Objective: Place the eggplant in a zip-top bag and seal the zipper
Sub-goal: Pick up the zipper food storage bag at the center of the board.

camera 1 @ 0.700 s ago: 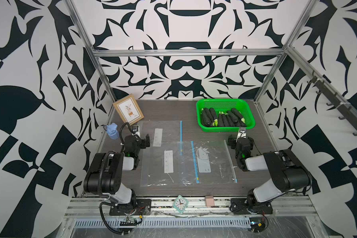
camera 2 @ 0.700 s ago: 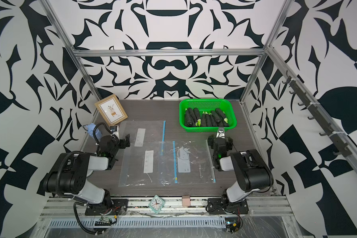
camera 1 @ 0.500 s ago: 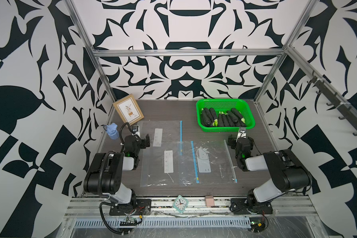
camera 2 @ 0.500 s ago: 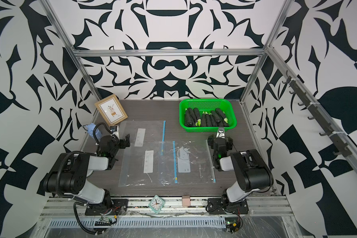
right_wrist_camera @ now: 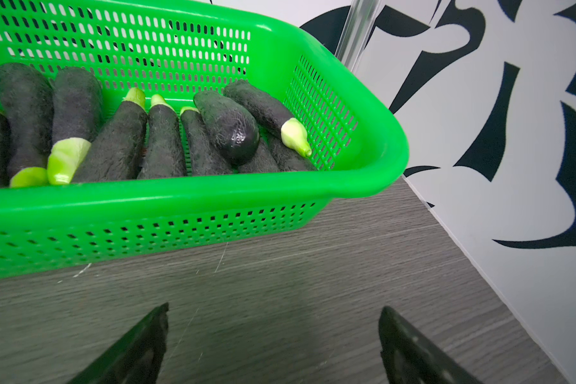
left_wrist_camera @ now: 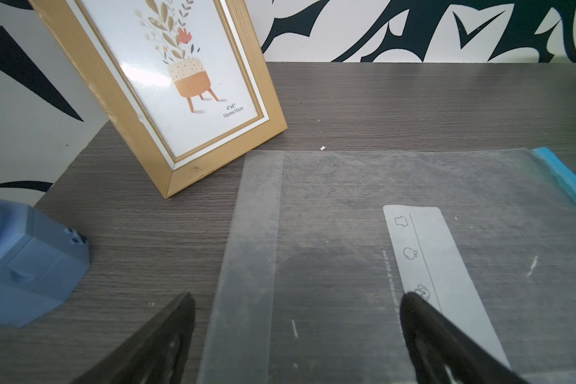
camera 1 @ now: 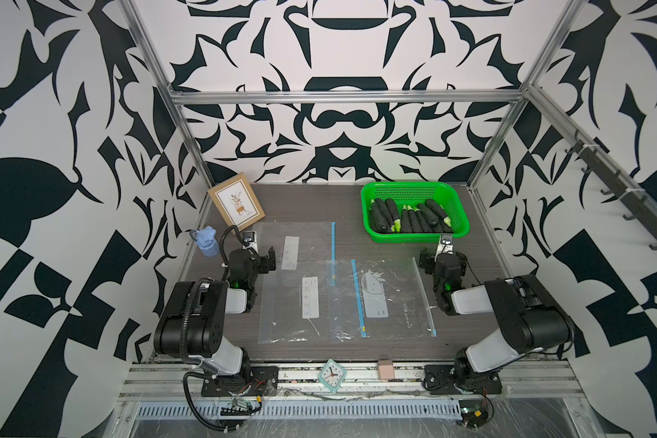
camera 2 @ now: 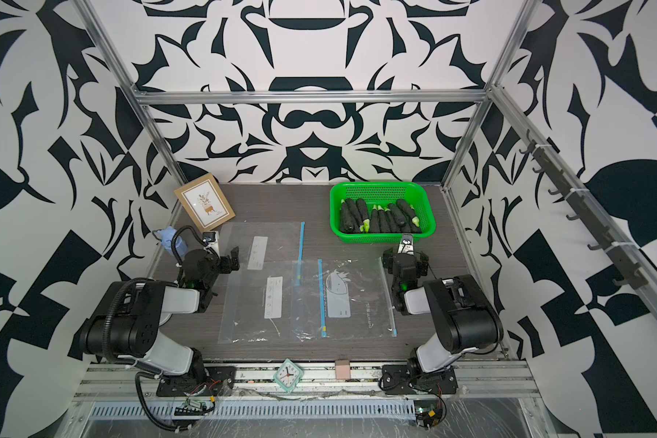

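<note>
Eggplants (right_wrist_camera: 226, 129) in basket (right_wrist_camera: 180, 196) beyond right tool (right_wrist_camera: 275, 307)

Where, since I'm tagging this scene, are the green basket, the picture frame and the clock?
green basket (camera 1: 403, 237): in a top view, on its near side wall.
picture frame (left_wrist_camera: 180, 83): left wrist view, on the printed plant pot behind the glass.
clock (camera 2: 289, 374): in a top view, on its dial.

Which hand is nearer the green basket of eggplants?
Right. The right hand sits open just in front of the green basket; the left hand is far off, at the edge of a zip-top bag by the picture frame.
</note>
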Available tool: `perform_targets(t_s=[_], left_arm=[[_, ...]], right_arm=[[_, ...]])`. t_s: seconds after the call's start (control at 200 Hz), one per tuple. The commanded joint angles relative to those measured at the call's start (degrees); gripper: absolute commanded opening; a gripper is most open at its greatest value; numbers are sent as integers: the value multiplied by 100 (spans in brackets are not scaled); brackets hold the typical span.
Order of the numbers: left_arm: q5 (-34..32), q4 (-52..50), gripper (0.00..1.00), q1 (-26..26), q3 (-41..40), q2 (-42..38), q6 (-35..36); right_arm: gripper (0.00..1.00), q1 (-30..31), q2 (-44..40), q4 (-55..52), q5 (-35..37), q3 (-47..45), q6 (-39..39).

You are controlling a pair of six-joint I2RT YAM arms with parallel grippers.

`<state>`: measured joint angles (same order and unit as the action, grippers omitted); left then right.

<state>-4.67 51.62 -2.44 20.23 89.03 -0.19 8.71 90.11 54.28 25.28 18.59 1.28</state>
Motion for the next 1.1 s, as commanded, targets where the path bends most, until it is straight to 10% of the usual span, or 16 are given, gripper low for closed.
perform_targets(t_s=[0.0, 0.7, 1.095], left_arm=[[58, 139, 99, -11, 89, 45, -6], [141, 51, 99, -11, -10, -285, 28], [55, -2861, 99, -20, 827, -2223, -940]], right_arm=[[100, -18, -21, 191, 47, 48, -1], [100, -18, -37, 195, -147, 38, -90], [97, -18, -1516, -1017, -276, -112, 98]])
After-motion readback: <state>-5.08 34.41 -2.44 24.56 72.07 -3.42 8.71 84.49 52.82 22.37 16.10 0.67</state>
